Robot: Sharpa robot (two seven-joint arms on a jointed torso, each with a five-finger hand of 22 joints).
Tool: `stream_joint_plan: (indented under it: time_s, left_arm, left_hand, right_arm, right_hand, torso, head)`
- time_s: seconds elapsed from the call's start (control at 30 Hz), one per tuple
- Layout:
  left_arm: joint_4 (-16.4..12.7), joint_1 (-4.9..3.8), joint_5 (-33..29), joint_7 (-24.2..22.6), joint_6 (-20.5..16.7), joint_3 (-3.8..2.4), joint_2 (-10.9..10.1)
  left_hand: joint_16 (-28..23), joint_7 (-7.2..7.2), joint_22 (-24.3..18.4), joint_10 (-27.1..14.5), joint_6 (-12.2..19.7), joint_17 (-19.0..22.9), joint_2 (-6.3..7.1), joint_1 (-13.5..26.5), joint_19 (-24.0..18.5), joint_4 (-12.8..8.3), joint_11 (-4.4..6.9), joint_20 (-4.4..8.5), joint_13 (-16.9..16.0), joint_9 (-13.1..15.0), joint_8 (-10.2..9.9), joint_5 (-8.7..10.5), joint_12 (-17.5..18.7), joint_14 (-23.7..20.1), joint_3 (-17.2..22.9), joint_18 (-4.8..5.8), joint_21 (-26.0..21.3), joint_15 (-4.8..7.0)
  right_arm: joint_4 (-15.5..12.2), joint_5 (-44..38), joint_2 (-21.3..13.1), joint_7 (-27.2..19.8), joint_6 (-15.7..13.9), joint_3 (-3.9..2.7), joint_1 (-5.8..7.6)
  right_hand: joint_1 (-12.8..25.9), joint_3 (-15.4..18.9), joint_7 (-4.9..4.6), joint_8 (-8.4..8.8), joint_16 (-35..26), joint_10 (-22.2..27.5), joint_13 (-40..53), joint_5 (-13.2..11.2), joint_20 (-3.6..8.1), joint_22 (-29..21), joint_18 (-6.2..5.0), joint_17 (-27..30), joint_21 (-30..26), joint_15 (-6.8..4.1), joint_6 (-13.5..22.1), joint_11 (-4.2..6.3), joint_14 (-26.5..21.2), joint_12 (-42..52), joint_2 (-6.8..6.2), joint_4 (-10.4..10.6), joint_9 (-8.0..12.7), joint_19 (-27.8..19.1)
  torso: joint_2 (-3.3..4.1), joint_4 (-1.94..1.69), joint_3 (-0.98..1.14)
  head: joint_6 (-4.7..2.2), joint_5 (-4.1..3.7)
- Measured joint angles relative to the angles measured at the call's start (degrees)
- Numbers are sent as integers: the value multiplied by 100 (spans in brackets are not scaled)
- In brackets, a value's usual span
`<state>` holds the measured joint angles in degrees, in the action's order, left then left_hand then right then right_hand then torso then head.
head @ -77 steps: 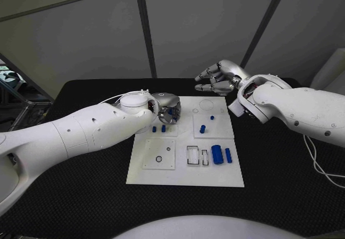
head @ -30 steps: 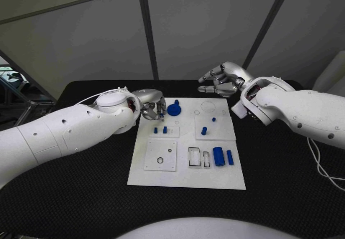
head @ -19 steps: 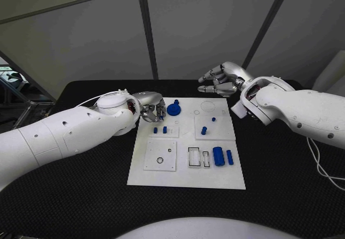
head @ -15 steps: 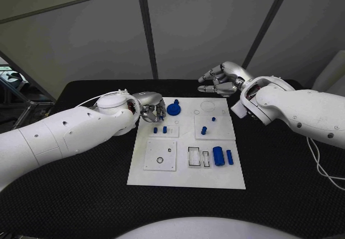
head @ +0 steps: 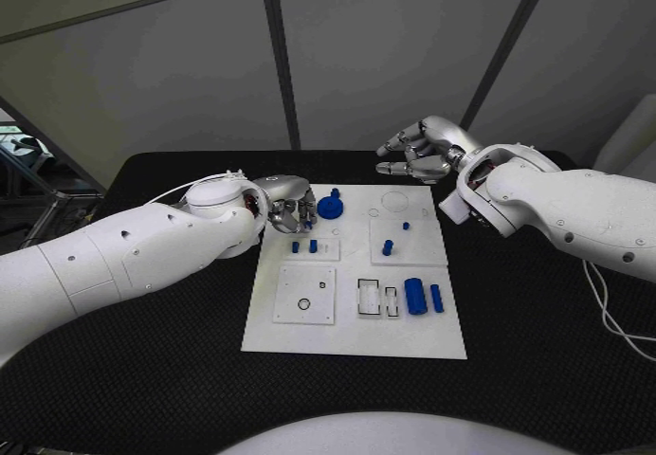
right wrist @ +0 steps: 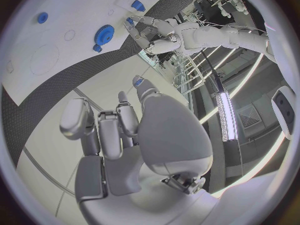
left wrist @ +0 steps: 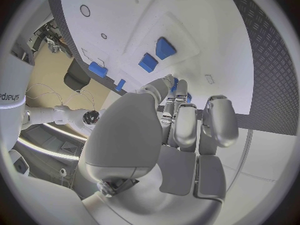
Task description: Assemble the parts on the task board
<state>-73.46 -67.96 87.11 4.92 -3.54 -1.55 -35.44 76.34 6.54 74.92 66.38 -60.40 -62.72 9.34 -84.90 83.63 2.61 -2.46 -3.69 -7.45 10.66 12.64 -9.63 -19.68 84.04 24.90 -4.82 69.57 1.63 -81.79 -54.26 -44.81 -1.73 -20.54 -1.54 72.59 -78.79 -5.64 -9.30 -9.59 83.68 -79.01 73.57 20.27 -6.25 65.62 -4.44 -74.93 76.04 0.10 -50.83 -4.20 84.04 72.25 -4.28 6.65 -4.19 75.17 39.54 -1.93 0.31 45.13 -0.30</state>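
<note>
The white task board lies in the middle of the table. A blue gear sits near its far left corner, also seen as a blue gear from the right wrist. My left hand hovers just left of the gear with its fingers curled in and a small blue piece held at the fingertips; its fingers are bunched against the thumb. My right hand hangs beyond the board's far edge, fingers curled and empty. Two small blue pegs stand in a sub-plate near the left hand.
On the board's right half stand a blue peg and a smaller pin. A thick blue cylinder and a blue bar lie beside two rectangular slots. A round outline marks the far right.
At the earliest frame my left hand covered the gear's spot; it has since drawn back to the left, leaving the gear on the board. Nothing has moved in the last second.
</note>
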Motion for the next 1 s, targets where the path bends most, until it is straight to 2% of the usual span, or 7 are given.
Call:
stream_joint_plan:
  time_s: [0.43, 0.53, 0.7, 0.77, 0.83, 1.0]
  left_arm:
    - [6, 8, -12, 12, 28, 3, 1]
    - [15, 8, -15, 26, 42, 3, 9]
    - [47, 8, -21, 58, 76, 0, 32]
    - [61, 7, -22, 73, 88, 0, 40]
    - [73, 7, -23, 87, 99, 0, 43]
    - [100, 9, -24, 137, 118, 4, 46]
  left_hand:
    - [0, 0, 0, -1, 0, 7, -24, 24, 0, 0, -1, 0, 0, -5, -1, 0, 27, 0, 0, 0, 0, 0]
    - [0, 0, 0, 0, 0, 22, 7, 55, 0, 0, -1, 0, -7, -5, -7, 0, 30, 0, 0, 0, 0, 0]
    - [0, 2, 0, -8, 2, 55, 22, 145, 0, 0, -8, 0, -3, -39, -86, -3, 132, 0, 0, 0, 0, 0]
    - [0, 49, -1, -35, 61, 73, 69, 192, 0, 0, -34, 0, 5, -60, -148, -3, 161, 0, 0, 0, 0, 0]
    - [0, 54, 0, -46, 140, 84, 61, 244, 0, 2, -46, 0, 7, -83, -202, -3, 177, 0, -2, 1, 0, 0]
    - [0, 67, -1, -71, 387, 106, 150, 377, 21, 59, -70, -22, 7, -170, -395, -3, 251, 0, -59, 0, 0, 0]
  right_arm:
    - [5, -3, 5, 0, 0, 0, 0]
    - [5, -3, 7, 0, 0, 0, 0]
    - [5, -4, 7, 0, 1, 0, 0]
    - [5, -4, 6, 0, 1, 0, 0]
    - [5, -4, 5, 0, 1, 0, 0]
    - [5, -5, 5, 0, 1, 0, 0]
  right_hand:
    - [0, 0, 0, 0, 0, 0, 0, 0, 0, 0, 0, 0, 0, 0, 0, 0, 0, 0, 0, 0, 0, 0]
    - [0, 0, 0, 0, 0, 0, 0, 0, 0, 0, 0, 1, 0, 0, 0, 0, 0, 0, 0, 0, 0, 0]
    - [0, 0, 0, 0, 0, 0, 0, 0, 0, 0, 0, 1, 0, 0, 0, 0, 0, 0, 0, 0, 0, 0]
    - [0, 0, 0, 0, 0, 0, 0, 0, 0, 0, 0, 1, 0, 0, 0, 0, 0, 0, 0, 0, 0, 0]
    - [0, 0, 0, 0, 0, 0, 0, 0, 0, 0, 0, 1, 0, 0, 0, 0, 0, 0, 0, 0, 0, 0]
    - [0, 0, 0, 0, 0, 0, 0, 0, 0, 0, 0, 1, 0, 0, 0, 0, 0, 0, 0, 0, 0, 0]
  torso:
    - [-1, 0, 0]
    - [-1, 0, 0]
    - [0, 0, 0]
    - [1, 0, 0]
    - [1, 0, 0]
    - [1, 0, 0]
  head:
    - [17, -1]
    - [23, -1]
    - [24, -1]
    - [30, -1]
    - [33, -7]
    - [39, -13]
